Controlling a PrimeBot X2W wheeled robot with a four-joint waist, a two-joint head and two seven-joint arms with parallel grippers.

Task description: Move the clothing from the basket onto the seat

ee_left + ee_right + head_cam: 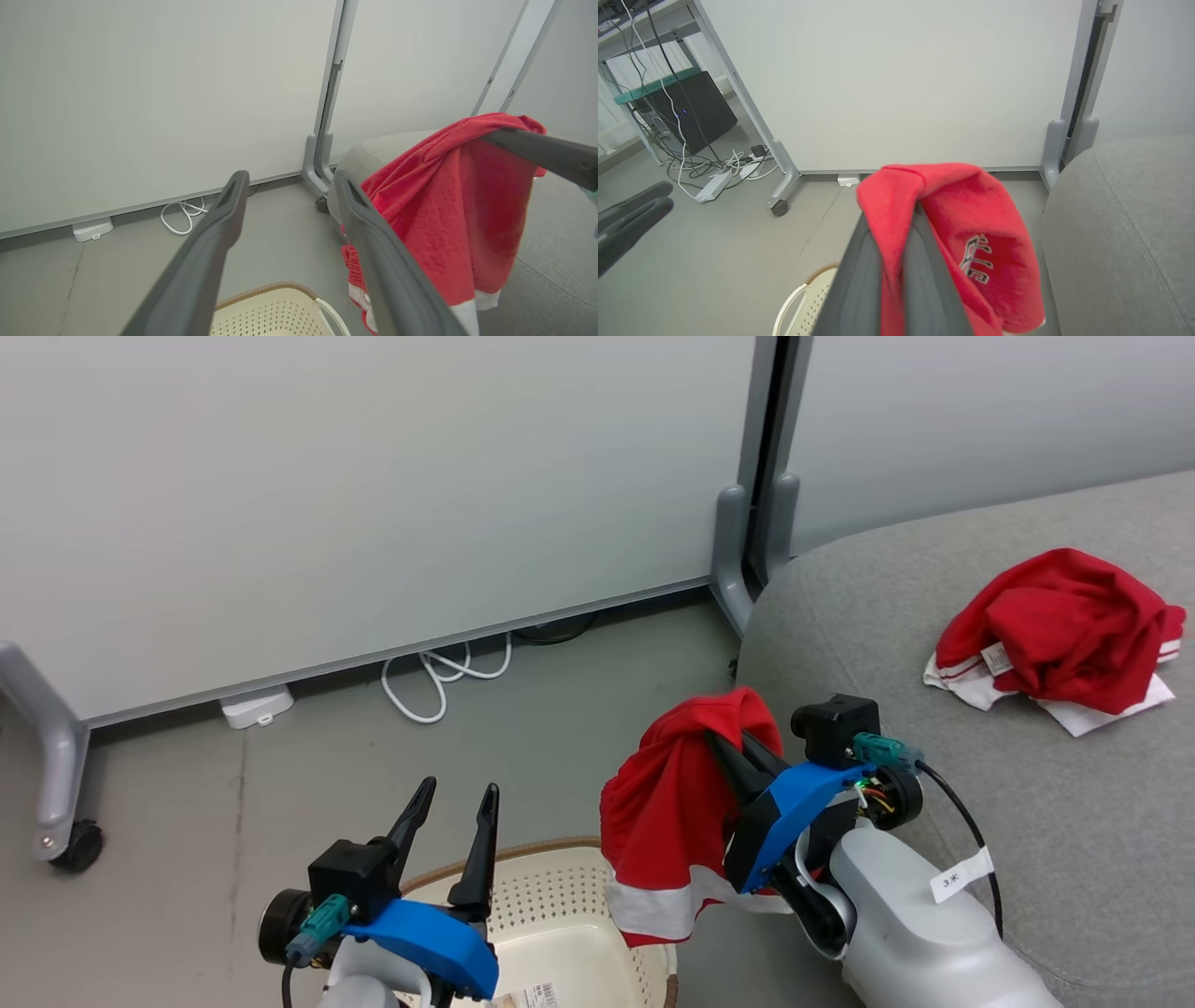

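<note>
Fingers first: your right gripper (730, 743) has its two dark fingers pressed close together, pinching a fold of one red garment (672, 803) between them. In the right wrist view the cloth (971, 205) drapes over both fingertips and falls to the right, with dark lettering (978, 259) showing on it. That arm's pale forearm (915, 924) comes up from the lower right of the head view, and the wrist angles the fingers up and to the left, above the sofa's rounded edge.

The held garment hangs from the pinch in front of the light grey sofa (1027, 821). Its white trim band (653, 910) is down by the right side of the basket (560, 896), but you cannot tell whether it touches the rim.

Your left gripper (460, 789) has its fingers spread wide with nothing between them. It stands over the near left part of the basket, fingers pointing up the head view toward the pale wall panel (373, 504). In the left wrist view the brown rim (266, 285) sits below the open gap.

The other red garment (1064, 625) lies crumpled on the sofa's seat, well apart from both grippers, with its white label (996, 658) facing up. A white cable (439, 677) is coiled on the floor at the foot of the panel.
</note>
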